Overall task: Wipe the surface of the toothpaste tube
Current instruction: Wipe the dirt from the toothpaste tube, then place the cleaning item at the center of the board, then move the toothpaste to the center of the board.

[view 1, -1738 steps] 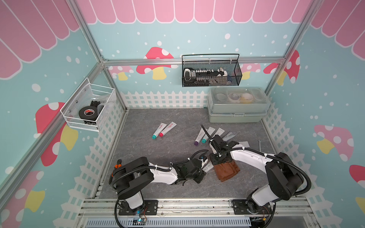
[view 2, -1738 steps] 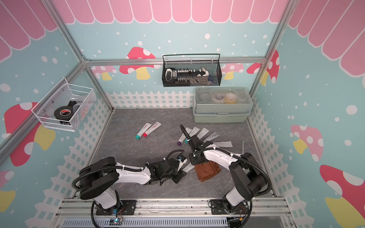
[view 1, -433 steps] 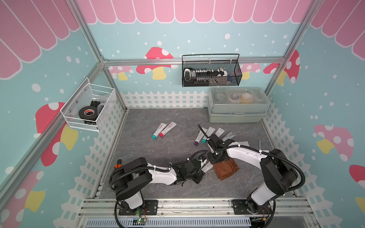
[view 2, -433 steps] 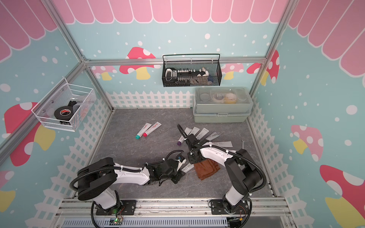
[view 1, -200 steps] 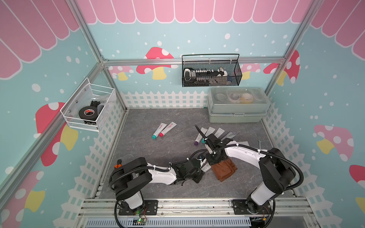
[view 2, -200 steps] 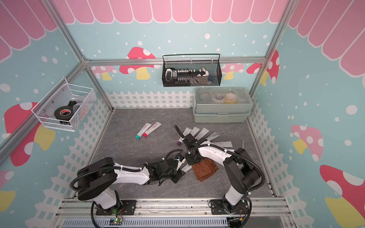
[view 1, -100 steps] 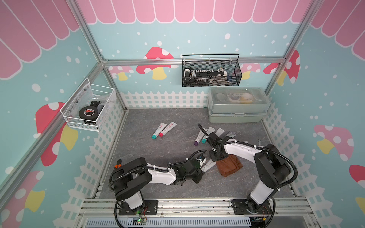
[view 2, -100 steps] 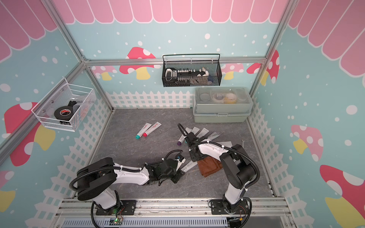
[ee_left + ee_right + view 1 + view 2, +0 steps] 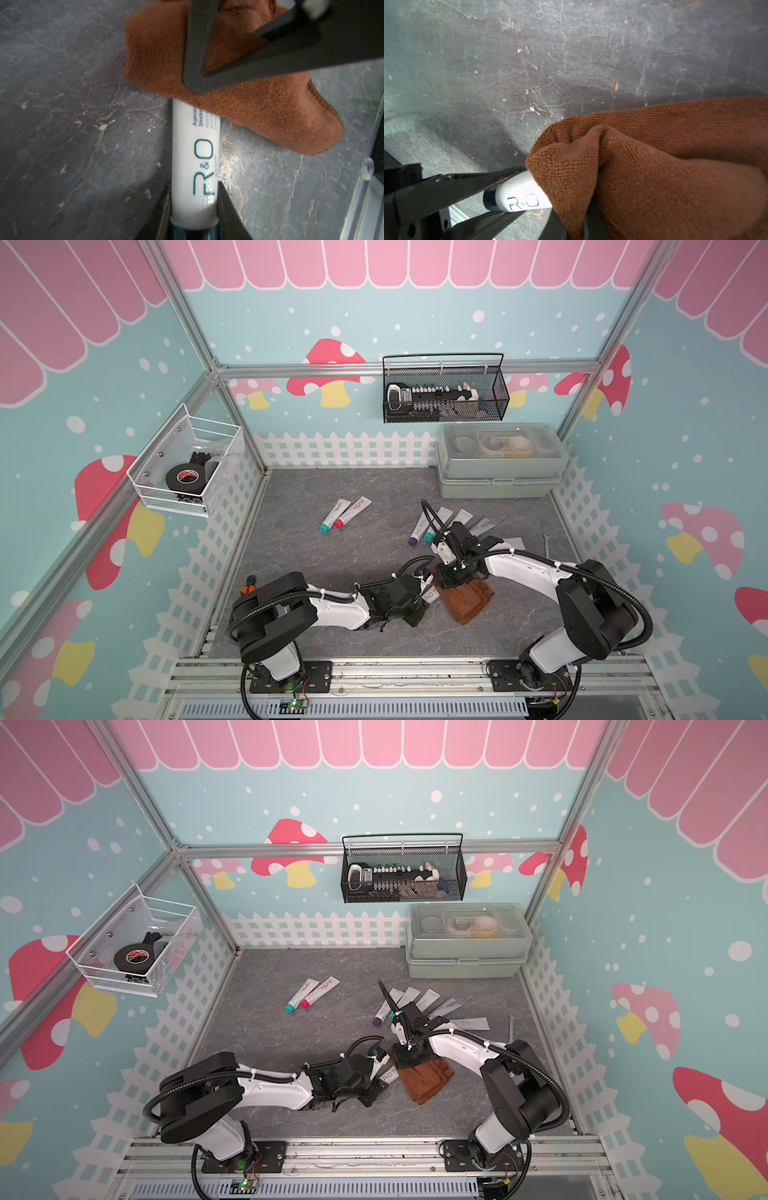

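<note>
Low over the grey marbled worktop, at its near middle, grips the white toothpaste tube by the cap end in the clamped left pincer, likely to steady it under the brown cloth, pinched in the closed right pincer and draped across its other end.

The white toothpaste tube, lettered R&O in teal with a dark cap, lies flat, its cap end pinched in my left gripper. The brown cloth, bunched in my right gripper, drapes over the tube's far end.
</note>
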